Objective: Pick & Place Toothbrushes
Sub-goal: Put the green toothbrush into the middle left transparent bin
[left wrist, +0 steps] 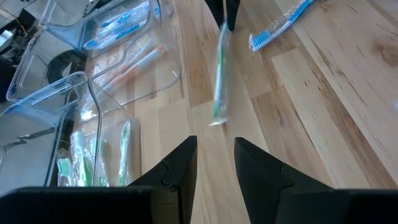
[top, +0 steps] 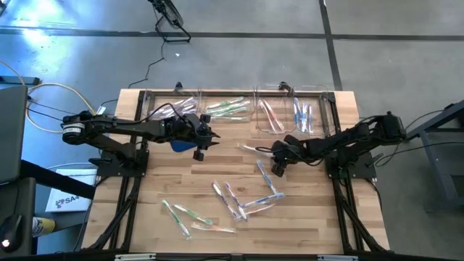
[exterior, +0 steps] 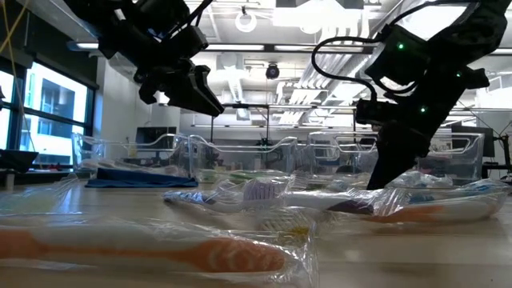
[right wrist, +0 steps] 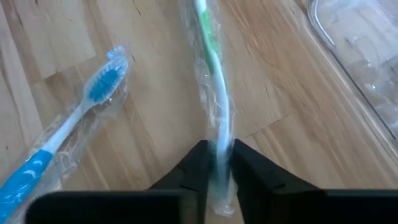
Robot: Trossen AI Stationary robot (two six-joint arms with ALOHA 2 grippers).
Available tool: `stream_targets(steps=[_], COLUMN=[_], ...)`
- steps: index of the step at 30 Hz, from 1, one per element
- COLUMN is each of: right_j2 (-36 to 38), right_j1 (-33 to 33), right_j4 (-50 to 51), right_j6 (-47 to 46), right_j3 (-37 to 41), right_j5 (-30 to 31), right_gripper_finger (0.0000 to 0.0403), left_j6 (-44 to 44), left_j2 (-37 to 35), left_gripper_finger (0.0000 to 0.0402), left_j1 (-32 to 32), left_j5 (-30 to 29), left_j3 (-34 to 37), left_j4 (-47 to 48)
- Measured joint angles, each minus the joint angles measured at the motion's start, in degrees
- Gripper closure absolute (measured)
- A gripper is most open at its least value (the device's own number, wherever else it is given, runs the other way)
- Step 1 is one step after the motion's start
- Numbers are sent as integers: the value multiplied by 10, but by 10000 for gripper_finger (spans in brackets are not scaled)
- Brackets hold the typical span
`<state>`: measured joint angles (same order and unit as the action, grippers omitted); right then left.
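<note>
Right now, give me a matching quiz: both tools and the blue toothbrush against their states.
1. left tool
2. right tool
3. blue toothbrush

A. lying loose on the table
B. shut on the green toothbrush
C. open, empty

Pairs: 1-C, 2-B, 3-A

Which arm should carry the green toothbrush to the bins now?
The right. Its claw is already shut on the wrapped green toothbrush, near the bins. The left claw hangs empty, jaws apart, in front of the bins on its side.
</note>
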<state>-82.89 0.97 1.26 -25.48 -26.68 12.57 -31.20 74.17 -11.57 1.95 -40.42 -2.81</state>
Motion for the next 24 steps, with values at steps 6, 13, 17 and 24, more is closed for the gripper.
stream_targets(steps=[6, 13, 17, 24], right_j2=[0, 8, 22, 74], right_j1=[0, 3, 9, 10], right_j4=[-2, -10, -12, -10], right_j6=[0, -2, 1, 22], right_j3=[0, -1, -18, -46], right_j5=[-2, -16, -13, 2], right_gripper_finger=[390, 390, 390, 390], left_j6=[0, 1, 1, 18], left_j2=[0, -7, -17, -53], left_gripper_finger=[298, 298, 298, 298], left_j1=[0, 0, 0, 0], left_j5=[0, -3, -3, -2], left_j3=[0, 0, 0, 0], left_j4=[0, 0, 2, -10])
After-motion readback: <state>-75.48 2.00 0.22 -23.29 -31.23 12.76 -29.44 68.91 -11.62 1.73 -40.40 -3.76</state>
